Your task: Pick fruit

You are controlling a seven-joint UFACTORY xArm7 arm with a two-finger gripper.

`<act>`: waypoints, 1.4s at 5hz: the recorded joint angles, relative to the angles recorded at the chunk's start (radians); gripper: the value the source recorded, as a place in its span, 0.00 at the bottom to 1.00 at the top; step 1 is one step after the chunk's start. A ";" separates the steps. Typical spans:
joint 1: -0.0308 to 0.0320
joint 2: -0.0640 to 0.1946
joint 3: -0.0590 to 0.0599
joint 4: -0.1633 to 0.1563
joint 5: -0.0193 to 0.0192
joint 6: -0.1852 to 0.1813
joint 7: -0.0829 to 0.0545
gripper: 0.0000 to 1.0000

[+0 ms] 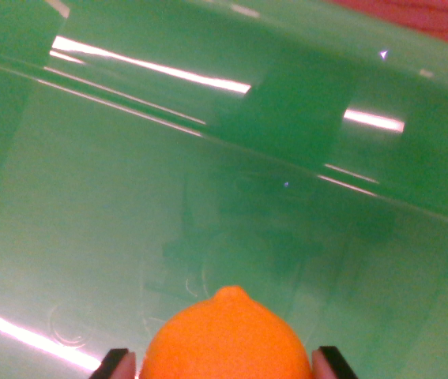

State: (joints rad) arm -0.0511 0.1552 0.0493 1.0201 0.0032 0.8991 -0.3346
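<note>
An orange fruit [225,339] with a small nub on top fills the bottom middle of the wrist view. My gripper [225,365] has one dark fingertip [113,363] against the fruit's left side and the other against its right side, shut on it. Fruit and gripper hang over the inside of a glossy green plastic bin [129,197]. The lower half of the fruit is cut off by the frame's bottom edge.
The bin's far wall and rim [303,47] cross the top of the view, with bright light streaks on them. A strip of reddish surface [437,20] shows beyond the rim at the top right. The bin floor shows a dark reflection.
</note>
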 joint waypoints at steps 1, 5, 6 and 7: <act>-0.0002 -0.012 0.000 0.031 0.0006 0.043 0.000 1.00; -0.0006 -0.037 0.000 0.097 0.0018 0.134 0.000 1.00; -0.0006 -0.037 0.000 0.097 0.0018 0.134 0.000 1.00; -0.0008 -0.049 0.000 0.129 0.0024 0.178 -0.001 1.00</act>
State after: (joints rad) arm -0.0519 0.1057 0.0493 1.1491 0.0057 1.0774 -0.3351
